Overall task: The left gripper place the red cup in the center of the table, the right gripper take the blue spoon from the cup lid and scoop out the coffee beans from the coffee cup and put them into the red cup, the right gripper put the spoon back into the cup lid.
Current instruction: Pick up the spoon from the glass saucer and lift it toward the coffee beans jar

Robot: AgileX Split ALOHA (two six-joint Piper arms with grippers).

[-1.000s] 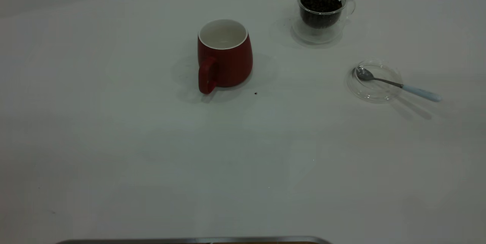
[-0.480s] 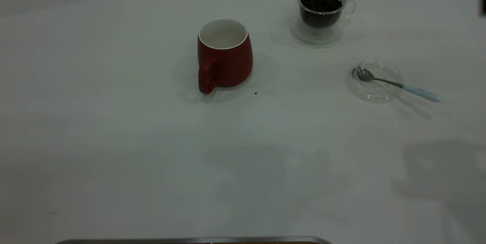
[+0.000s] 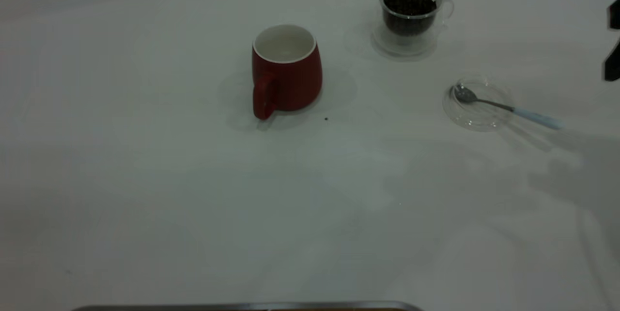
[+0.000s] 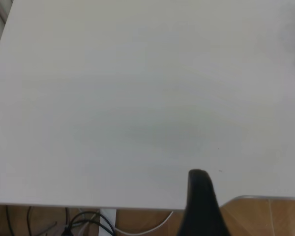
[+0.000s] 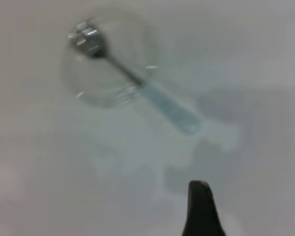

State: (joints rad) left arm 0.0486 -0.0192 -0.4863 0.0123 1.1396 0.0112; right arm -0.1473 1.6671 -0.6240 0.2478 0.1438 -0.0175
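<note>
At table centre: dark red ceramic mug point(image 3: 286, 69), empty, ready for beans. Pale-blue-handled metal spoon point(image 3: 506, 107) rests bowl-in on clear glass lid point(image 3: 477, 102), handle overhanging for pickup. Black right gripper point(image 3: 613, 42) near; it's mostly open.

Mug point(image 3: 286, 71) is sitting mid-table point(image 3: 145, 180). Glass cup point(image 3: 411, 15) is standing behind it to the right, beans point(image 3: 409, 2) lying inside. Lid point(image 3: 477, 102) is lying farther right and nearer; spoon point(image 3: 503, 106) is resting on it, handle overhanging rightward.
</note>
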